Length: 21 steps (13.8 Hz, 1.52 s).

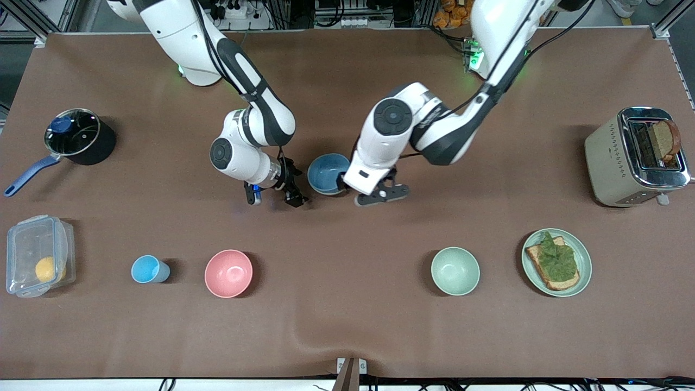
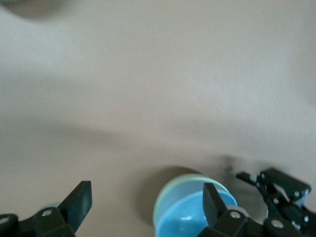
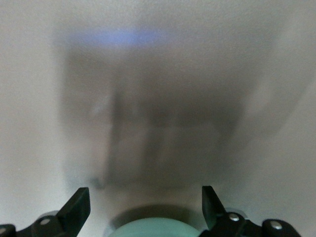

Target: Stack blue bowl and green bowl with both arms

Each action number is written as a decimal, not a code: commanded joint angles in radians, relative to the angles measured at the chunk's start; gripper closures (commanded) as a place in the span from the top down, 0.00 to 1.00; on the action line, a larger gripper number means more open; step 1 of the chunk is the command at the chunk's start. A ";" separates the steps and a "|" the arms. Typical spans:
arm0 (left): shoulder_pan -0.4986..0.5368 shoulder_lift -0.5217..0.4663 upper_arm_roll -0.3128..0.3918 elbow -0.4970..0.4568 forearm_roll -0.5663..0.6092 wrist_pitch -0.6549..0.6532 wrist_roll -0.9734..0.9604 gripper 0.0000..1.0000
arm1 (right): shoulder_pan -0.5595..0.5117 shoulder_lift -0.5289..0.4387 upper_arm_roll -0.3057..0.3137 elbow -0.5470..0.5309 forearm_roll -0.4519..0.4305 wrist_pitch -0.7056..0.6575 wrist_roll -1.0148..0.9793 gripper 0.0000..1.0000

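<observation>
The blue bowl point(image 1: 327, 174) sits on the table between my two grippers. In the left wrist view the blue bowl point(image 2: 185, 219) lies nested inside the green bowl point(image 2: 185, 177), whose pale green rim rings it. The right wrist view shows the green bowl's point(image 3: 153, 229) outer wall. My left gripper point(image 1: 383, 194) is open and empty, raised higher than the stack, toward the left arm's end. My right gripper point(image 1: 274, 196) is open and empty, low beside the stack toward the right arm's end.
A mint-green bowl point(image 1: 455, 270), a pink bowl point(image 1: 228, 273) and a light-blue cup point(image 1: 149, 269) stand nearer the front camera. A plate with toast point(image 1: 581, 255), a toaster point(image 1: 613, 163), a pot point(image 1: 89, 146) and a clear box point(image 1: 21, 244) stand toward the table's ends.
</observation>
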<state>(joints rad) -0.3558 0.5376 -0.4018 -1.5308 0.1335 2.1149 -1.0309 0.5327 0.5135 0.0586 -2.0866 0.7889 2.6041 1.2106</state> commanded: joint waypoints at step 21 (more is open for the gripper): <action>0.419 -0.458 0.127 0.029 -0.044 -0.598 0.782 1.00 | -0.382 -0.236 -0.062 0.244 -0.424 -0.912 -0.234 1.00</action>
<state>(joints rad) 0.0885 0.1632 -0.3411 -1.4288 0.1176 1.5375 -0.3301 0.2233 0.2860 -0.0144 -1.9035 0.3969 1.7947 1.0647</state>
